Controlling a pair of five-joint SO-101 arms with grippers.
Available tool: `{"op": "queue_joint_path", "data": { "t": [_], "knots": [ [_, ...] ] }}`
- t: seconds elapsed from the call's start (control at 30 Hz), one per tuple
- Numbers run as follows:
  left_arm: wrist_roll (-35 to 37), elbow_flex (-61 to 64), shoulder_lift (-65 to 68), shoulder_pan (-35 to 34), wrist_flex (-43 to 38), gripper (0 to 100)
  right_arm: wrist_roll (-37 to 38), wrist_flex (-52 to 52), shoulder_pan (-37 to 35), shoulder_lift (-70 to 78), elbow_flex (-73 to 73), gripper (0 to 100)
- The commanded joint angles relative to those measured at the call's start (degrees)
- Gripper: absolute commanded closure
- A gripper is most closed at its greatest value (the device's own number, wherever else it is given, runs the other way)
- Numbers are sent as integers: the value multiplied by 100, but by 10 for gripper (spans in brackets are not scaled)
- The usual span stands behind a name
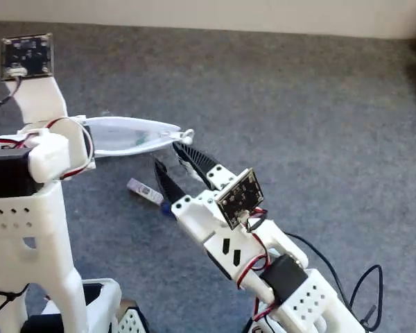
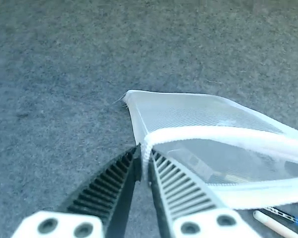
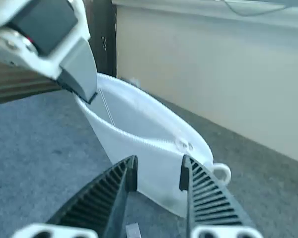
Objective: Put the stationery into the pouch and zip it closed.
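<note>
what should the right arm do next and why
Probably lower the open right gripper onto the pen and close. The pen lies on the carpet outside the pouch, whose mouth gapes open while the left gripper pinches its edge, so zipping looks premature.

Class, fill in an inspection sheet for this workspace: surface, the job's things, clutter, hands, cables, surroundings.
Surface: grey carpet.
Job's things: white mesh pouch, mouth seemingly open; pen lying on the carpet near it.
Clutter: nothing seen.
Hands: left hand shut on the pouch's end; right hand open, close to the zip pull.
Cables: black cables on the carpet by the right arm's base.
Surroundings: pale wall behind.
</note>
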Motion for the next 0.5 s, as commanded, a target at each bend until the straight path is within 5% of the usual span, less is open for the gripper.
{"op": "queue_joint_path", "data": {
  "t": [0.0,0.47],
  "knots": [
    [70,-312,-48,-444,9,993,26,585,295,-215,-110,868],
    [70,-268,-602,-1569,9,993,-237,3037,743,1270,-1209,868]
  ]
}}
